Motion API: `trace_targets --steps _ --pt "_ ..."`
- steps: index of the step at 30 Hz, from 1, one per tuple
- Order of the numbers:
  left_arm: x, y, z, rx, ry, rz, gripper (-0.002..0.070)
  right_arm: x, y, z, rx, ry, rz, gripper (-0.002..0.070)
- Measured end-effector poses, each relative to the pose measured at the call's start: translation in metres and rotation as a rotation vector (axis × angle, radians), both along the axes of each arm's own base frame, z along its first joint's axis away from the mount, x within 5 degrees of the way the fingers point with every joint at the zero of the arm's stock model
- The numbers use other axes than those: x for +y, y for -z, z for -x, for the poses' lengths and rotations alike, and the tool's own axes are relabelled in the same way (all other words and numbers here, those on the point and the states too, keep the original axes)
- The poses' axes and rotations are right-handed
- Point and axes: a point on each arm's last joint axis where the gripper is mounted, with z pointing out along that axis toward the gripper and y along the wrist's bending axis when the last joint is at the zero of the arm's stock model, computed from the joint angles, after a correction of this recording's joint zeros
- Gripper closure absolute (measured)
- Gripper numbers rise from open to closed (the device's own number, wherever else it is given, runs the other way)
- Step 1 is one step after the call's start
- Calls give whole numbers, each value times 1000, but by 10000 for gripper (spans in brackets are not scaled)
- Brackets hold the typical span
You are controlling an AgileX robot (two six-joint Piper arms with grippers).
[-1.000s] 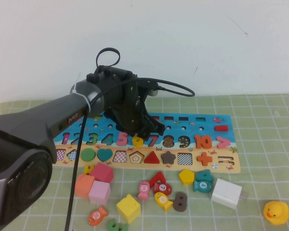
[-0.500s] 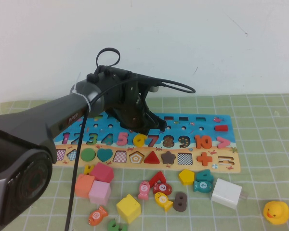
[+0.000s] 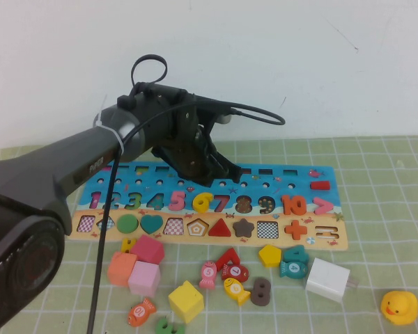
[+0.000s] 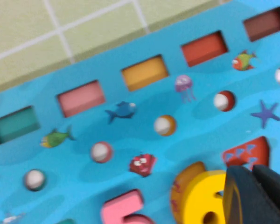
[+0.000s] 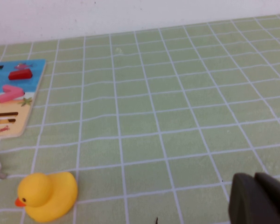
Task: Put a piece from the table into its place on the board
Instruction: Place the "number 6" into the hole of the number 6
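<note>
The piece, a yellow numeral 6 (image 3: 201, 202), lies on the board (image 3: 306, 186) between the pink 5 and the red 7. In the left wrist view the piece (image 4: 200, 200) rests a little off its orange recess on the blue board (image 4: 84, 140). My left gripper (image 3: 217, 178) hovers just behind and above the piece. Its fingers (image 4: 242, 196) are pressed together with nothing between them, so it is shut. My right gripper (image 5: 257, 198) is out of the high view; in its wrist view it is shut over bare table (image 5: 177, 116), off the board's right end (image 5: 14, 112).
In front of the board lie loose pieces: an orange cube (image 3: 122, 268), a pink cube (image 3: 145, 278), a yellow cube (image 3: 187, 300), fish pieces (image 3: 235, 289) and a white block (image 3: 331, 278). A yellow duck (image 3: 398, 307) (image 5: 46, 196) sits at the front right.
My left gripper has closed and lifted up and back off the yellow 6. The 6 stays on the board.
</note>
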Motion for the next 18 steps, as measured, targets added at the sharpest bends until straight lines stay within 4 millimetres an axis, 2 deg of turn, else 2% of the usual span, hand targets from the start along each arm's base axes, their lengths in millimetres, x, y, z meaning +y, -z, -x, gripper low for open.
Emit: trace_targets --steps 5,13,18 --pt "-6 2 3 31 33 54 675 0 0 0 0 0 0 678" --pt "-11 24 0 71 35 78 675 0 0 0 0 0 0 678" --pt "-11 24 -2 51 39 85 675 0 0 0 0 0 0 678"
